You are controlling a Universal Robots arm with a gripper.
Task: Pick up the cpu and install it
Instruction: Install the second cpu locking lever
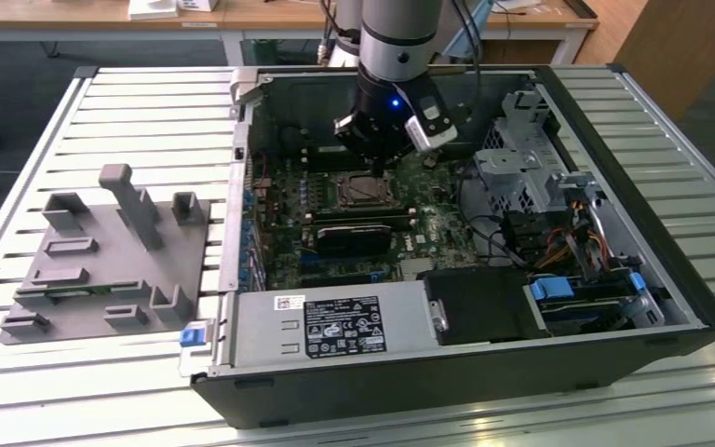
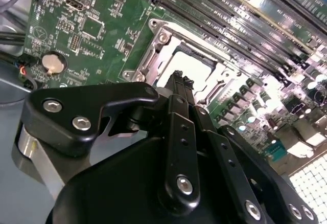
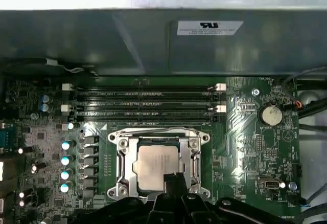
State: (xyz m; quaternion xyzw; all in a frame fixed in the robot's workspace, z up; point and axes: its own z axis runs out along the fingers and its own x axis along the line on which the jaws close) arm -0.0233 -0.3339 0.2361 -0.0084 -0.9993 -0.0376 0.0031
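The cpu lies flat in the metal-framed socket on the green motherboard, silver top up. It shows bright past the fingertips in the second wrist view and as a dark square in the exterior view. My gripper hangs inside the open computer case just above the socket. Its black fingers are together, shut with nothing between them, and the tip sits over the cpu's near edge.
Memory slots run beside the socket, and a coin battery sits further along the board. The case holds a black module, a power supply and a drive cage. A grey plastic fixture stands at the exterior view's left.
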